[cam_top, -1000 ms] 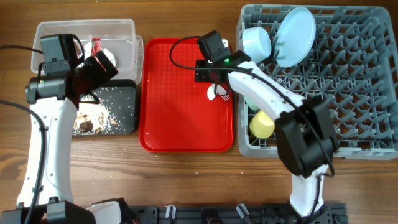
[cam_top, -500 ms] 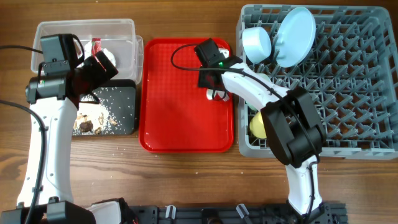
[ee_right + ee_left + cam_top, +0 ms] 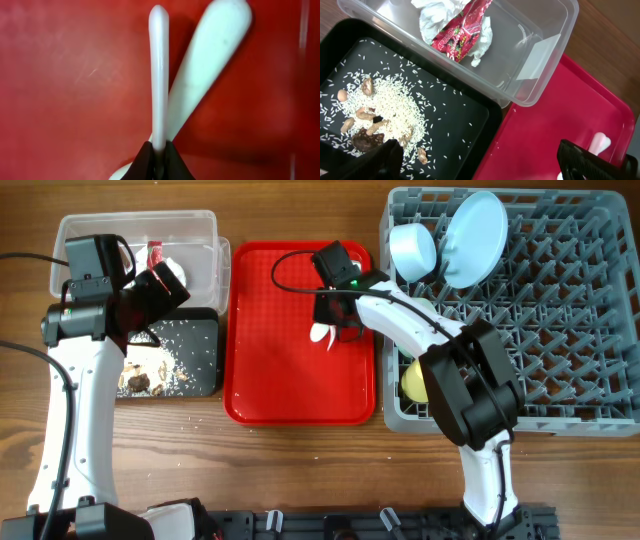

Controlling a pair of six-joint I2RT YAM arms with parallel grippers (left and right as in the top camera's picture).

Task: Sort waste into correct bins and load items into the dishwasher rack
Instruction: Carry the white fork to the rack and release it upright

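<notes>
My right gripper (image 3: 159, 156) is shut on the thin handle of a white plastic utensil (image 3: 159, 75), held edge-on just above the red tray (image 3: 290, 380). I cannot tell whether it is the fork or the spoon. A second white utensil handle (image 3: 210, 65) lies crossed beneath it. From overhead the right gripper (image 3: 333, 322) is over the tray's upper right part. My left gripper (image 3: 482, 165) is open and empty over the edge between the black tray (image 3: 465, 125) and the clear tub. Crumpled paper with a red wrapper (image 3: 457, 25) lies in the clear tub (image 3: 135, 225). Food scraps and rice (image 3: 370, 115) lie in the black tray.
The grey dishwasher rack (image 3: 560, 380) stands at the right, holding a pale blue plate (image 3: 475, 238), a pale blue bowl (image 3: 412, 248) and a yellow cup (image 3: 421, 380). The right arm reaches across the rack's left edge. Bare wooden table runs along the front.
My right gripper has closed on the white utensil handle, and the utensils have shifted slightly left on the red tray. The left arm has not moved.
</notes>
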